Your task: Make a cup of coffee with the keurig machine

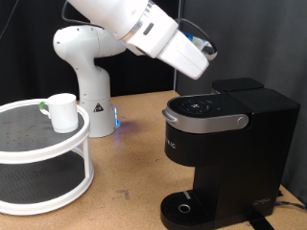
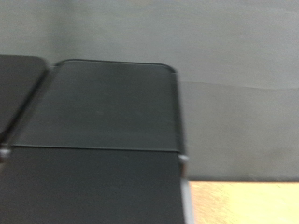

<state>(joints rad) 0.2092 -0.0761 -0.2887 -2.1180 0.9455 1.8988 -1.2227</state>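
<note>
gripper [image 1: 206, 53] hangs above the keurig machine [image 1: 225, 144], behind its closed brew head; can't tell whether the fingers are wide or narrow. cup [image 1: 63, 112] sits on the top tier of a white round rack [image 1: 43, 153], exterior view's left, well apart from the machine. wrist view: the machine's black top [image 2: 103, 112], grey curtain and a patch of table.

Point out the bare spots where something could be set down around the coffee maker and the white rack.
Bare wooden table lies between the two-tier rack and the keurig machine. The rack's top shelf is free beside the cup. The drip tray is bare. It is crowded above the machine, where the arm hangs.
</note>
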